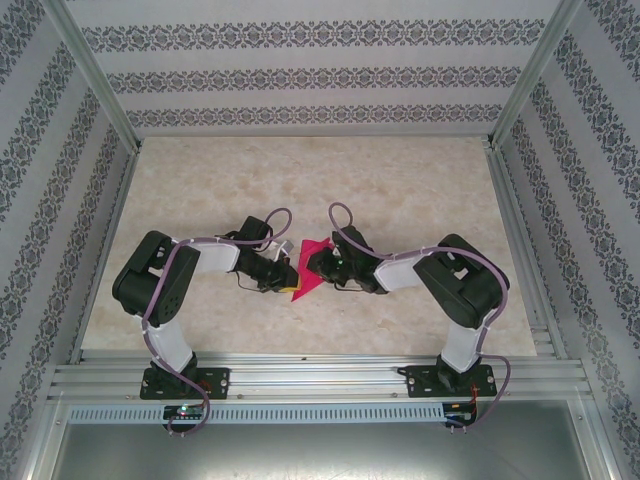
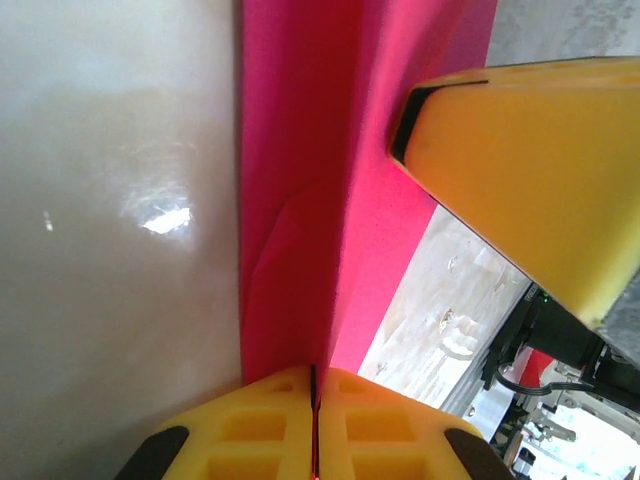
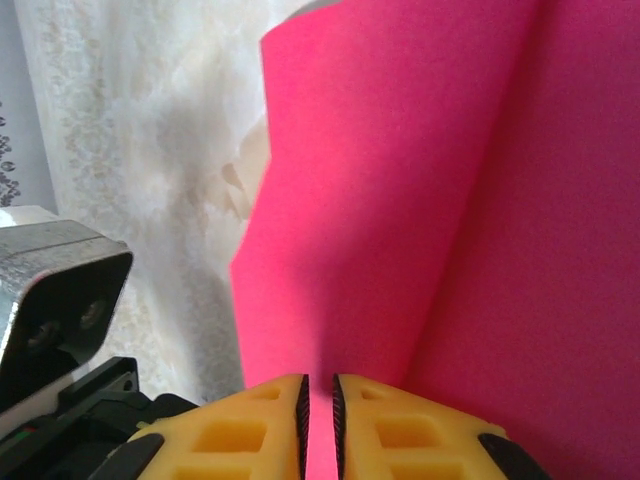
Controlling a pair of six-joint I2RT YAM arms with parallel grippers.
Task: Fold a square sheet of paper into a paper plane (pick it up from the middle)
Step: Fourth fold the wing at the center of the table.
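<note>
Paper (image 1: 301, 285) pinched btwn L hand (image 2: 313, 375) & R hand (image 3: 318, 380), only L clamped.

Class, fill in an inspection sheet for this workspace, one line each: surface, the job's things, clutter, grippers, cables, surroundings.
Surface: pale marbled table, glossy.
Job's things: pink paper sheet, bent along a crease and held between the two grippers near the table's middle; not yet a plane.
Clutter: nothing seen.
Grippers: left gripper shut on the sheet's edge; right gripper part open, with paper in the thin gap between its fingers.
Cables: purple cables run along both arms down to the bases.
Surroundings: patterned wall panels on three sides; aluminium frame rails along the near edge.
</note>
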